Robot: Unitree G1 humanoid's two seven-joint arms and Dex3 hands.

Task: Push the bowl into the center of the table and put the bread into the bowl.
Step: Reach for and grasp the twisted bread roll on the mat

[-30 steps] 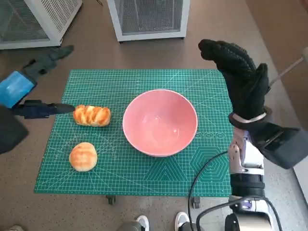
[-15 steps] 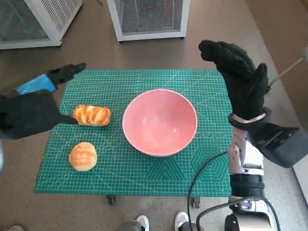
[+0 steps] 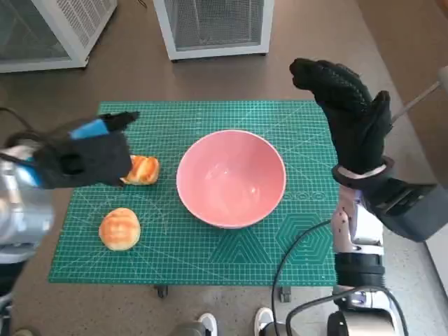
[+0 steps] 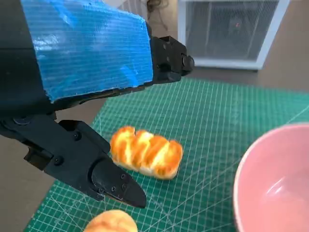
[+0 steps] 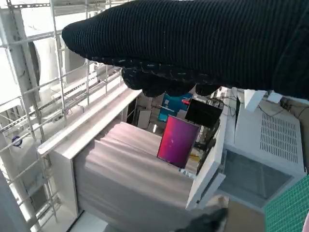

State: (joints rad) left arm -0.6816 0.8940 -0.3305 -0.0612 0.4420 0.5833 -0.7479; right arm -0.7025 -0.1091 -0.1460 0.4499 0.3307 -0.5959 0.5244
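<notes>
One pink bowl [image 3: 231, 178] sits upright and empty near the middle of the green cutting mat [image 3: 210, 245] that covers the surface, its rim showing again at the edge of the left wrist view [image 4: 275, 179]. There are two pieces of bread, both on the mat to the robot's left of the bowl and clear of it. The long braided loaf [image 3: 143, 169] lies just beside the bowl's left side, partly hidden in the head view by the left hand [image 3: 84, 157]; the left wrist view shows it whole [image 4: 146, 152], lying flat on the mat. The round bun [image 3: 120, 228] lies nearer the robot than the loaf and apart from it; only its top edge shows in the left wrist view [image 4: 111, 222]. The left hand hangs over the loaf's outer end with its blue-taped back up, its fingers [image 4: 116, 186] spread wide, one above and one below the loaf in the wrist picture, holding nothing and not touching the bread as far as that view shows. The right hand [image 3: 350, 119], in its black glove, is raised over the right edge of the mat, well apart from the bowl, with nothing in it and its fingers extended and slightly curved; in the right wrist view the glove [image 5: 203, 43] is only a dark band. Two white cabinets with mesh fronts stand on the floor beyond the surface, one straight ahead [image 3: 213, 24] and one to the left [image 3: 49, 28]. The toes of a pair of white shoes [image 3: 234, 323] show at the near edge.
</notes>
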